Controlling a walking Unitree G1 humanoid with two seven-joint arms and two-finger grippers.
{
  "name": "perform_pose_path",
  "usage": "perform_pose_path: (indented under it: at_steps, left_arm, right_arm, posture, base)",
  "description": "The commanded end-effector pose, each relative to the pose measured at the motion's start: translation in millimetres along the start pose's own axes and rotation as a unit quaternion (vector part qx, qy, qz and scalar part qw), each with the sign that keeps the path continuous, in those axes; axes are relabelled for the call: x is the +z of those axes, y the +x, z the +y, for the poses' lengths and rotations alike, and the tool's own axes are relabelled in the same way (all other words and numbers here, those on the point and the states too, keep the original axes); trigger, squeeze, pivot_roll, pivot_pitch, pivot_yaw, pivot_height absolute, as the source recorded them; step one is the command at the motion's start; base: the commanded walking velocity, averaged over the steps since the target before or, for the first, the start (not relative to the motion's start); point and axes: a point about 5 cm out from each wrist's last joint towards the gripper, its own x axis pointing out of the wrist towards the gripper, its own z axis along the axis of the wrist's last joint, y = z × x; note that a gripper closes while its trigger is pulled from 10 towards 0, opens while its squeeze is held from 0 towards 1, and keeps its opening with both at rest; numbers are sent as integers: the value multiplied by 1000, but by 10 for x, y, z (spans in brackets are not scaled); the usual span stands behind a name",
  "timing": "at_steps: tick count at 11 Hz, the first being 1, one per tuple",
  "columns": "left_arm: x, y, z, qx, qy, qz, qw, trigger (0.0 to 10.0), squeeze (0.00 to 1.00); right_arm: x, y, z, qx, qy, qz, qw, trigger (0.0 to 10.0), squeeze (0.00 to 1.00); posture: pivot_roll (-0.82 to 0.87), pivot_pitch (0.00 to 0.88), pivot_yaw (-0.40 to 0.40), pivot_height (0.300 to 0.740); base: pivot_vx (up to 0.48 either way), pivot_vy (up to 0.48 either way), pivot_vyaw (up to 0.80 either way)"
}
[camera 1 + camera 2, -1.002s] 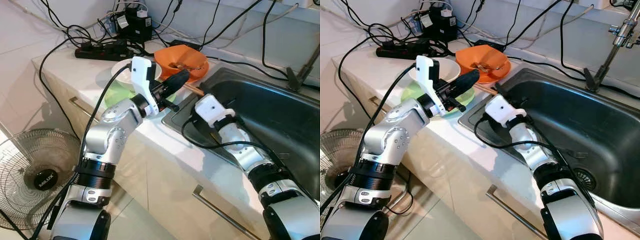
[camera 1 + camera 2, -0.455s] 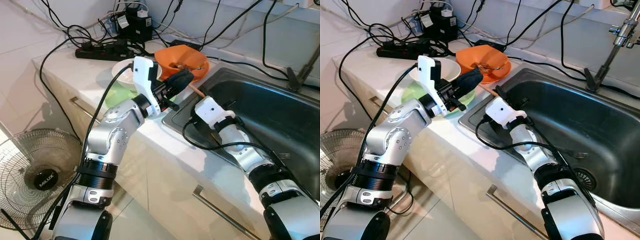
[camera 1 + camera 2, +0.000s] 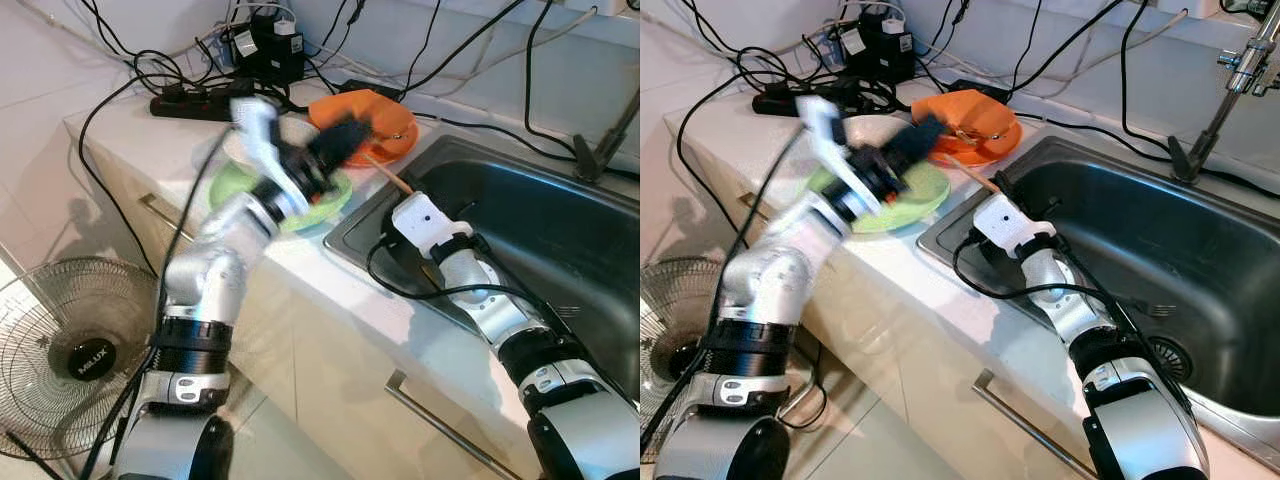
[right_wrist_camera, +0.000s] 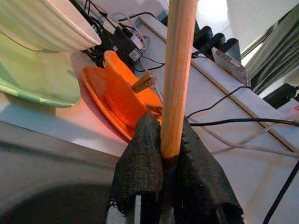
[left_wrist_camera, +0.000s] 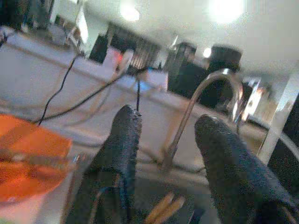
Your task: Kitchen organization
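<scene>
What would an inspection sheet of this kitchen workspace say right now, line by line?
Surface: pale counter with a steel sink set into it.
Job's things: wooden chopsticks gripped by the right gripper; orange bowl on an orange plate; white bowl on a green plate.
Clutter: a fork lying in the sink.
Grippers: left gripper, fingers open, blurred in motion near the orange bowl; right gripper shut on the chopsticks at the sink's edge.
Cables: black power strip and many cables along the back of the counter.
Surroundings: tap behind the sink; floor fan beside the cabinets.
</scene>
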Motion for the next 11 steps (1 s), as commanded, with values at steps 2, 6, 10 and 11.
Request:
perform_pose_path:
  at_steps: [2,6,10,11]
  left_arm:
    - [60,26,-108,-35,-3,-8,999,10000,141]
    - [40,3,-106,-26,3,-6,1000,10000,0]
    - [-213,-124,-43,13,51,47,998,10000,0]
    - [-391,-228,14,34,76,95,992,10000,0]
  right_arm:
    - [-3,28,-41,-7,-3,5,1000,0,0]
    - [-65,44,-142,-42,42,36,998,0,0]
    - [-340,9,-409,-143,178,150,962,10000,0]
    - [-493,-52,-432,-160,237,207,936,10000,0]
  posture:
    - [220,0,14,740]
    - [222,0,9,740]
    - [214,0,11,740]
    - [215,0,11,740]
  base:
    - [0,0,0]
    - [0,0,0]
    - [0,0,0]
    - [0,0,0]
